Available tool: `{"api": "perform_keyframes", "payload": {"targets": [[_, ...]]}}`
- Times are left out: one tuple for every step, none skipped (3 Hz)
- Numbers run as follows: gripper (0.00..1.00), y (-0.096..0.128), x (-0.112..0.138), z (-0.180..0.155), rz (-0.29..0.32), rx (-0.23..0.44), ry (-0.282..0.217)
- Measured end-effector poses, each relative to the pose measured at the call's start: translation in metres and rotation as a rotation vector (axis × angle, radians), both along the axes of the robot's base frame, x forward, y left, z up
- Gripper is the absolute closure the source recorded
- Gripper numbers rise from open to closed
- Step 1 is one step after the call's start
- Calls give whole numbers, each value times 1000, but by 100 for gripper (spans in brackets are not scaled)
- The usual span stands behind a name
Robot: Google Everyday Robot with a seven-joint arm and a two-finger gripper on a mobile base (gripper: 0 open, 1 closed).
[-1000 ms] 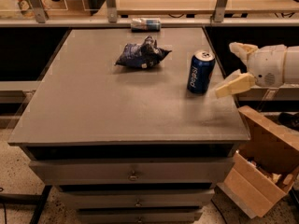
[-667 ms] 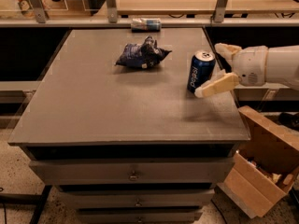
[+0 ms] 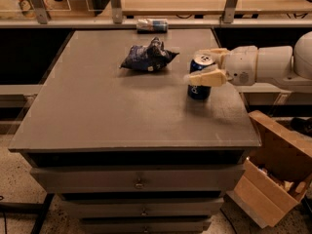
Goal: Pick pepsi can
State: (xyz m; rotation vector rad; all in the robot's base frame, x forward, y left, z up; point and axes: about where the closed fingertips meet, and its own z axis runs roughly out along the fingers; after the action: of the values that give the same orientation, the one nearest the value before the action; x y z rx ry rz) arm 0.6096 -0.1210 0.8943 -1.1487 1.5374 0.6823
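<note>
the grey table (image 3: 97,111) fills most of the view, and under its top there are drawers (image 3: 97,177) with small knobs. left of the middle, toward the back, a dark blue wrinkly snack bag (image 3: 148,57) lies on the top. behind it, at the far edge, a paler silver-and-blue can (image 3: 152,25) lies on its side.

further to the right stands the pepsi can (image 3: 199,89), upright, near the right edge of the table and well apart from the bag. its silver top is visible.

my gripper (image 3: 194,65) is at this can, coming in from the right at the height of the can's upper part. the fingers are spread wide, with the can between them: the near finger (image 3: 209,77) crosses in front of the can's side, and the far finger (image 3: 217,51) is behind its top (i cannot tell if either one touches the can). the can's base is on the table.

my white arm (image 3: 273,62) reaches out past the right edge of the table. lower on the right, on the floor beside the drawers, there is an open cardboard box (image 3: 273,174).
</note>
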Motion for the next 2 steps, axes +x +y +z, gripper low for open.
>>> {"api": "perform_keyframes", "payload": {"targets": [[62,9,4,7,6,-20,17],[86,-5,10,19,14,18,52]]}}
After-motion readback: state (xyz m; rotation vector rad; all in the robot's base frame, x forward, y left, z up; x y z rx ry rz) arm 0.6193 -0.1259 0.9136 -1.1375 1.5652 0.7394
